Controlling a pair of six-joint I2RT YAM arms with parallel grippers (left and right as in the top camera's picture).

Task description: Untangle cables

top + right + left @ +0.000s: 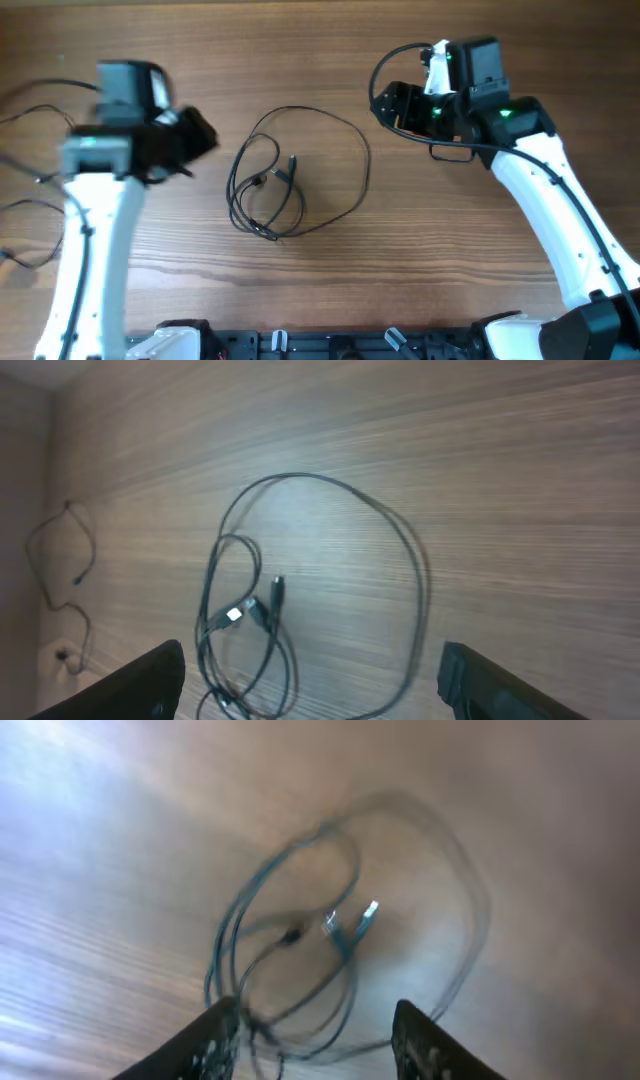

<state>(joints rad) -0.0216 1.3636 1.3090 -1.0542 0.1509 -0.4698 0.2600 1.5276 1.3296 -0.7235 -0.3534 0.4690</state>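
Observation:
The cables [290,175] lie in the middle of the wooden table as thin black cords in loose overlapping loops, with small plug ends near the middle. They also show in the left wrist view [340,940], blurred, and in the right wrist view [300,580]. My left gripper [205,135] hangs to the left of the loops, open and empty [315,1030]. My right gripper [385,100] hangs to the upper right of them, open wide and empty [315,680].
More thin black cords [30,170] lie at the far left edge of the table, behind the left arm; one shows in the right wrist view [65,560]. The robot bases [330,345] stand along the front edge.

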